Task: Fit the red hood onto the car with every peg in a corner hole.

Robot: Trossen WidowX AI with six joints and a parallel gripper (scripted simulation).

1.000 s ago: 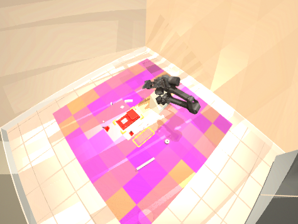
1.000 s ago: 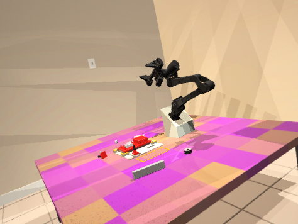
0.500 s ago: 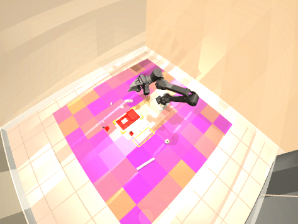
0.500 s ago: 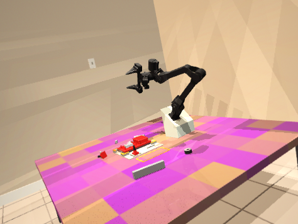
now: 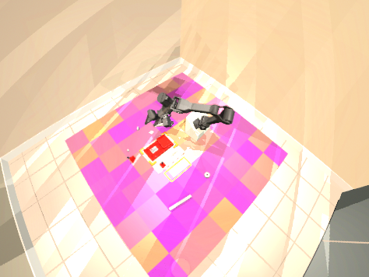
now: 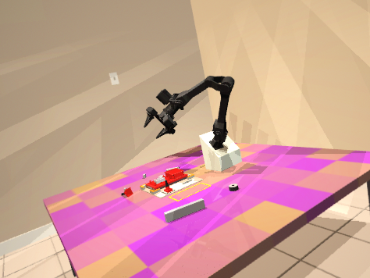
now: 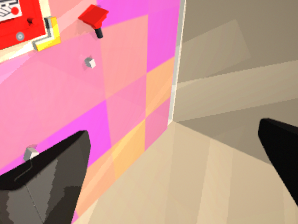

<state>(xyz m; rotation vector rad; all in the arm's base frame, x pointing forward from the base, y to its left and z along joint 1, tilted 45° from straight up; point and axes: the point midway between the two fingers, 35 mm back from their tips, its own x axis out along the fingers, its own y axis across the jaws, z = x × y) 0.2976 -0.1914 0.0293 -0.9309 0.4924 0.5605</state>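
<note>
The red car chassis (image 5: 150, 153) (image 6: 156, 184) (image 7: 22, 22) sits in a white jig with yellow corners (image 5: 173, 145) (image 7: 47, 39) near the table's middle. A grey engine block (image 6: 158, 180) shows on its deck. A raised red block with a flat roof (image 5: 164, 142) (image 6: 174, 174), like the hood, stands at the car's right end. It rests on the car. My gripper (image 5: 159, 120) (image 6: 153, 130) (image 7: 175, 132) is open and empty. It hangs high above the table, just behind the car.
A small red piece (image 5: 132, 158) (image 6: 127, 191) (image 7: 94, 15) lies left of the jig. Small grey cubes (image 7: 90, 62) (image 7: 31, 152) lie near the edge. A grey bar (image 5: 180, 202) (image 6: 184, 210), a black ring (image 5: 207, 174) (image 6: 233, 187) and the arm's white base (image 6: 220, 158) are nearby.
</note>
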